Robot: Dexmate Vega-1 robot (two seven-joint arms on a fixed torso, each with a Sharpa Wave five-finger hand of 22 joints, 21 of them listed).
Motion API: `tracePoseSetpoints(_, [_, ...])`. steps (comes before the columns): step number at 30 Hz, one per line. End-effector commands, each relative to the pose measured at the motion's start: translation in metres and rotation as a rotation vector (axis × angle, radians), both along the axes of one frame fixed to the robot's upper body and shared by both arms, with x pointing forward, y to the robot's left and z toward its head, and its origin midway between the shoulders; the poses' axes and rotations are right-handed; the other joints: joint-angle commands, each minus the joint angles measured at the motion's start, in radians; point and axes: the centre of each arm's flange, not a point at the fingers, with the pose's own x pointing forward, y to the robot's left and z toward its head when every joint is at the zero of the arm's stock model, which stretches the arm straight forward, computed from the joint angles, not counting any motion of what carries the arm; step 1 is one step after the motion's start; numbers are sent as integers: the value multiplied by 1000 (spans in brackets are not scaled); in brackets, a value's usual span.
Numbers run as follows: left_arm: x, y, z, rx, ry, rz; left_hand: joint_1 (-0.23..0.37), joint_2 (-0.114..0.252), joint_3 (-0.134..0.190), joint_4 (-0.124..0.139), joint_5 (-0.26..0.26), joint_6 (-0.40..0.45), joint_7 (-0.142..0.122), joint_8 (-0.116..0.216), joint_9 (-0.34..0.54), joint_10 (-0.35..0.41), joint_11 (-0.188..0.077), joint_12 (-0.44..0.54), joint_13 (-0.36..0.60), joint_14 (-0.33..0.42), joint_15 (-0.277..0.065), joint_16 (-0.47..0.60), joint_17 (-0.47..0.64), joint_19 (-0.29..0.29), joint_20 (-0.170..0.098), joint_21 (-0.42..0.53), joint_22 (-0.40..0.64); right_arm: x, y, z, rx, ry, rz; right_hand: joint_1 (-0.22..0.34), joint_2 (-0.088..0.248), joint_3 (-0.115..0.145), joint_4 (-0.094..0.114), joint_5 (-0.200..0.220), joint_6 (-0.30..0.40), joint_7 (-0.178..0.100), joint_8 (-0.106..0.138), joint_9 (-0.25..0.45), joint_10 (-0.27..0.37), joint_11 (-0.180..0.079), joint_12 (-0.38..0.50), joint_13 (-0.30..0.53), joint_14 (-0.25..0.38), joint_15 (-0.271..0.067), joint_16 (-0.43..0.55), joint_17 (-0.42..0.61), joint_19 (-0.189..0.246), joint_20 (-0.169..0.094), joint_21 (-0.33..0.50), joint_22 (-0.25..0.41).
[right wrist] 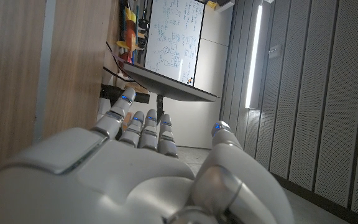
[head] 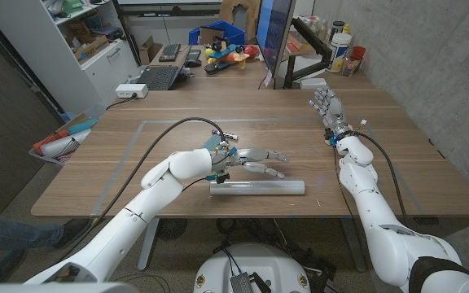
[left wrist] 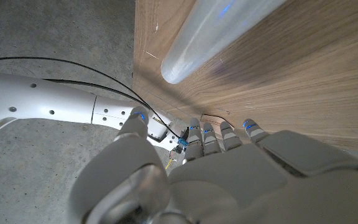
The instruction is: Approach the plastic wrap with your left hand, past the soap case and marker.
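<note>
The plastic wrap [head: 257, 188] is a long clear roll lying crosswise near the table's front edge. My left hand [head: 255, 160] hovers just behind it, fingers stretched out to the right and holding nothing. In the left wrist view the roll's end [left wrist: 185, 59] lies ahead of my left hand [left wrist: 229, 174] on the wood, with a gap between them. My right hand [head: 326, 104] stands at the table's far right, fingers spread and pointing away, holding nothing. It is seen from behind in the right wrist view [right wrist: 142, 168]. The soap case and marker lie by my left wrist.
A monitor [head: 275, 41] on a stand is at the table's back edge, with bottles and cups [head: 344, 49] on its right. A keyboard [head: 159, 77] and a white power strip [head: 132, 91] lie at the back left. A person's leg [head: 6, 236] shows at the lower left.
</note>
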Motion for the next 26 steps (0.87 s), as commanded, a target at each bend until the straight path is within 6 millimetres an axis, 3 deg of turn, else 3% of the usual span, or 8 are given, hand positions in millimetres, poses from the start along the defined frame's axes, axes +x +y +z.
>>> tracePoseSetpoints(1, [2, -5, -2, 5, 4, -6, 12, 1, 7, 0, -1, 11, 2, 5, 6, 7, -2, 7, 1, 3, -1, 7, -1, 1, 4, -1, 5, 1, 1, -1, 1, -2, 5, -3, -3, -1, -4, 4, 6, -6, -5, -1, 6, -3, -4, 2, 7, 1, 6, 0, 12, 1, -4, 5])
tracePoseSetpoints(26, [4, -11, -3, 14, 4, -23, 17, 1, 7, 0, -1, 12, 4, 2, 6, 8, -3, 6, 1, 4, -2, 5, -1, 4, 7, -5, 5, -1, -6, -8, 8, 5, -7, -4, -2, 0, -7, 5, 6, -6, -5, -1, 6, 0, -5, 2, 7, 1, 5, -1, 15, 2, -13, 5])
